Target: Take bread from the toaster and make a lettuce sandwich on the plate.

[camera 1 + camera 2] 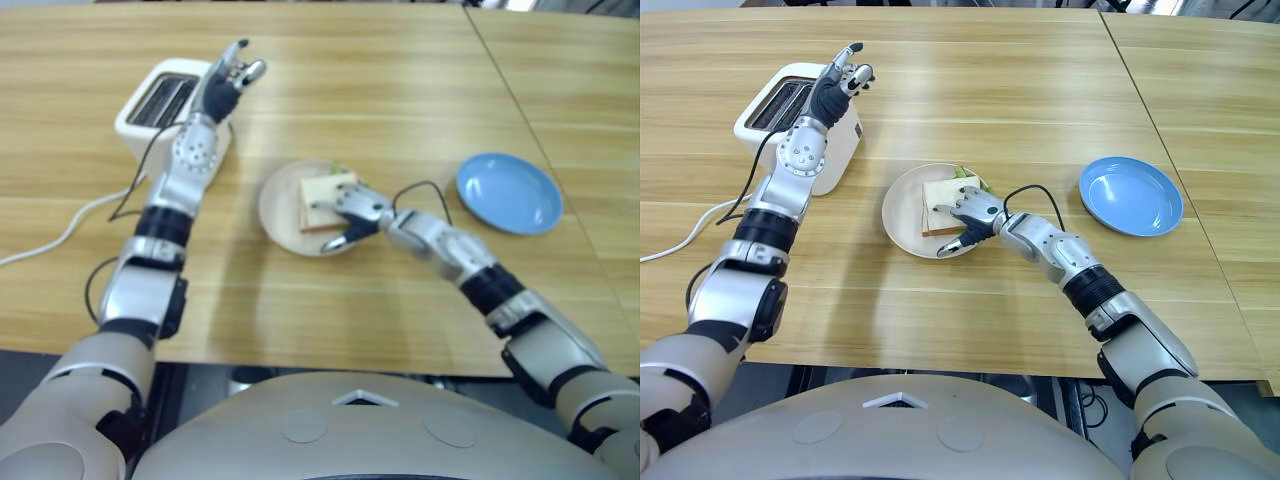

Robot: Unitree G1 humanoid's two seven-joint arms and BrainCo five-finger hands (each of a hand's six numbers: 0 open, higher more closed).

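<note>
Pale wooden bench holds a round beige plate mid-frame, where my right robot hand rests spread, gripping nothing, on the square bread slice, seemingly settling it; my left robot hand hovers empty, loosely open, upper left.

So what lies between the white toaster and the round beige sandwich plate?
Just bare wooden table; both eye views show it.

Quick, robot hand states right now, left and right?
Left robot hand: open, empty, above the toaster.
Right robot hand: open, holding nothing, lying over the bread on the plate.
</note>
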